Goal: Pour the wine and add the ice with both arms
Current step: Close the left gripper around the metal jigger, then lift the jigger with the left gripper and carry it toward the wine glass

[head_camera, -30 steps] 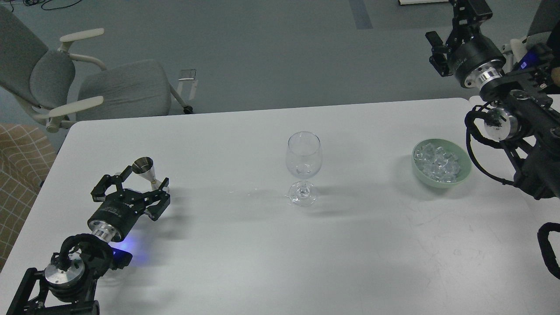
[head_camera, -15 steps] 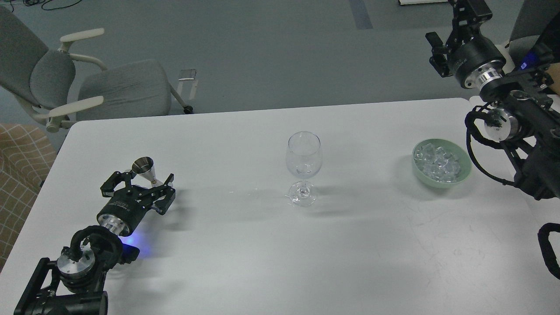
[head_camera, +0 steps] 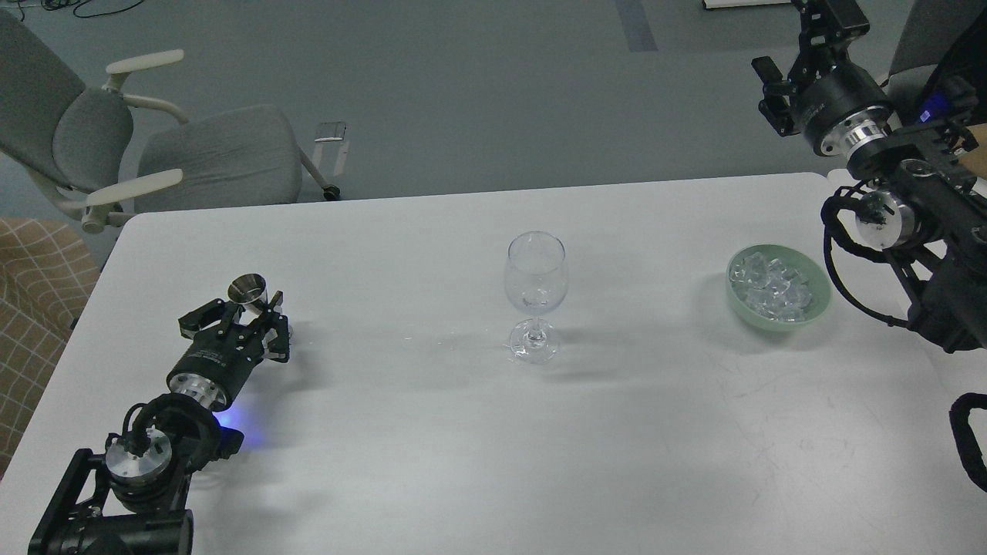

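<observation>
A clear wine glass (head_camera: 535, 281) stands upright at the table's middle, and no liquid shows in it. A pale green bowl (head_camera: 819, 308) at the right holds several clear ice chunks (head_camera: 771, 287). A small metal jigger (head_camera: 247, 290) stands at the left. My left gripper (head_camera: 248, 314) lies low on the table with its fingers closed around the jigger's lower part. My right gripper (head_camera: 794, 42) is raised high at the far right, beyond the table's back edge, well behind and above the bowl. Its fingers stand apart and hold nothing.
The white table (head_camera: 463, 447) ends close behind the glass. A grey office chair (head_camera: 193, 154) stands beyond its back left corner. A tan checked seat (head_camera: 31, 293) is at the left edge. My right arm's links (head_camera: 910, 208) hang over the table's right side.
My left gripper's fingers, wide open around the jigger a second ago, have closed on it. The jigger has shifted slightly left. The right arm has barely moved.
</observation>
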